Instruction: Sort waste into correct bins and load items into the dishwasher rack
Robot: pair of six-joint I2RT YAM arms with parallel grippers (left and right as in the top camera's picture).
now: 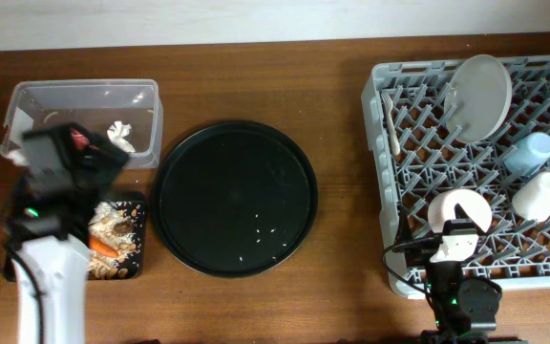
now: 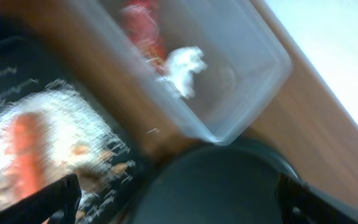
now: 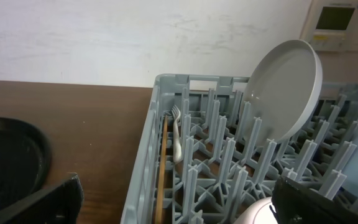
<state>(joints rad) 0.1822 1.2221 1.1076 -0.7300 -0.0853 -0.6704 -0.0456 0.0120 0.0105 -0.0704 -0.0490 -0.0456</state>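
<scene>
I see the plate [image 1: 480, 94], cup [image 1: 530, 153] and bowl [image 1: 539, 194] standing in the rack [image 1: 390, 205] at the table's right edge, waste in both bins at the left edge, both grippers wide and empty, so I think sorting is done and next I just pull back.

A brown wooden bench [image 1: 256, 72] carries everything here. At its far left corner sits a clear plastic tub [image 1: 146, 96], and just in front of that, touching or nearly so, a shallow black rectangular tray [image 1: 139, 205], partly hidden under the left arm. In the middle lies a large round black tray [image 1: 235, 198], close beside both of those, with a few pale specks on it. Well apart to the right stands the big grey dishwasher rack [image 1: 378, 172], its far edge near the back of the bench and its near edge close to the front.
</scene>
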